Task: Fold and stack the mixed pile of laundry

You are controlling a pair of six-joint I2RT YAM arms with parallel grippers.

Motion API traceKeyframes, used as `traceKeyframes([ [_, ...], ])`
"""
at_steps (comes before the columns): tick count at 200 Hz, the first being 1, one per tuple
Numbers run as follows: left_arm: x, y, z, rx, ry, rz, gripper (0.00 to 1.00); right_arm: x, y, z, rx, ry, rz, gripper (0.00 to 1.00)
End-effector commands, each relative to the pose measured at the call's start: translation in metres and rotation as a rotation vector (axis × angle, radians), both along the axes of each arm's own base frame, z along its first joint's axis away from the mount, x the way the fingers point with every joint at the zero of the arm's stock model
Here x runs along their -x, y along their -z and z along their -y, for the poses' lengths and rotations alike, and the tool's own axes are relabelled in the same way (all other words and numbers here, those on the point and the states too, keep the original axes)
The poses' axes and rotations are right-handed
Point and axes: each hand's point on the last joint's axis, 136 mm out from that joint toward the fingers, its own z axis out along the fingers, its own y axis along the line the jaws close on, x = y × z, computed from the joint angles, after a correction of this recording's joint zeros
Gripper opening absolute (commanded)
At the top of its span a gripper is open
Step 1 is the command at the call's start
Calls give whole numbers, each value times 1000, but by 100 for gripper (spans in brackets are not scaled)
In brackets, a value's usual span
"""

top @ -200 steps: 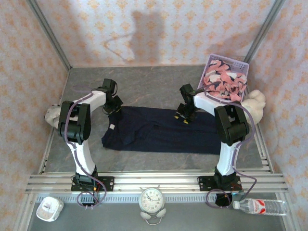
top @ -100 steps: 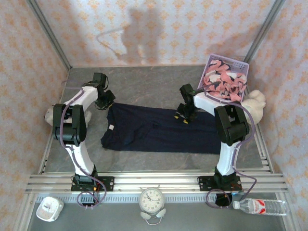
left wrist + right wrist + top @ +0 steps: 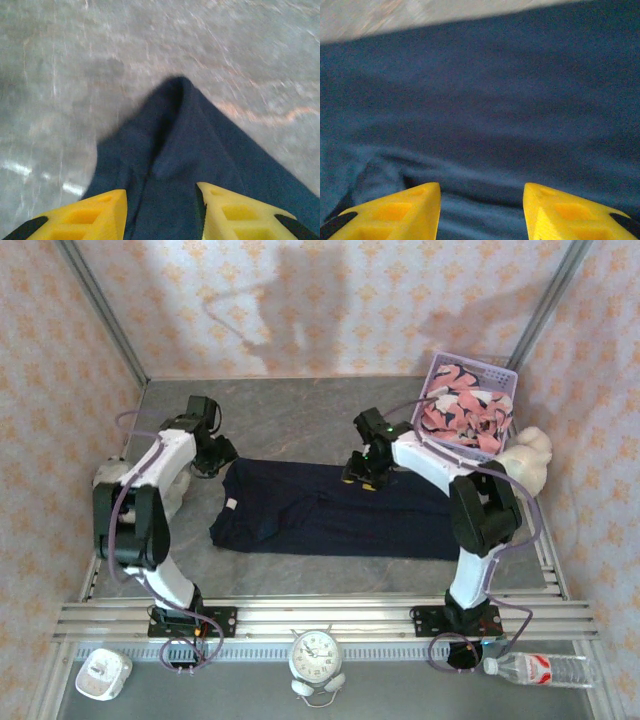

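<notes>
The dark navy garment [image 3: 335,510] lies spread flat across the middle of the table. My left gripper [image 3: 213,454] is at its far-left corner. In the left wrist view this gripper [image 3: 161,202] is open, and the pointed navy corner [image 3: 175,130] lies loose between the yellow fingers [image 3: 95,215]. My right gripper [image 3: 360,473] hovers over the garment's far edge near the middle. It [image 3: 481,195] is open above wrinkled navy cloth [image 3: 485,100], gripping nothing. The salmon-pink printed garment [image 3: 462,418] is bunched in the lavender basket [image 3: 470,368] at the back right.
A cream plush toy [image 3: 530,452] leans beside the basket at the right edge. A pale plush [image 3: 107,478] sits behind the left arm. Before the front rail stand a clock [image 3: 317,655], a water bottle [image 3: 540,670] and a white gadget [image 3: 103,673]. Patterned walls enclose three sides.
The left gripper drew the navy corner outward to the left and far side, then opened and let it go. The right gripper shifted a little left along the far edge.
</notes>
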Motion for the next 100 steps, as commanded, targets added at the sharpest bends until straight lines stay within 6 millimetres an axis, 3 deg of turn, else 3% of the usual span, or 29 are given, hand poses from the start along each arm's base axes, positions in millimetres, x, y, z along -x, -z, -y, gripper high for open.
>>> traceKeyframes([
  [1,41,2,21,46,11,-54,38,37,-13,-31,-39,-122,-23,47],
  [33,84,21,42,137,-4,-94,30,73,-1,-72,-45,-193,-42,47],
  [68,125,41,59,206,17,-150,30,81,5,-98,-51,-153,-56,45],
  [100,146,43,63,241,35,-129,33,92,13,-129,-80,-143,-67,43],
])
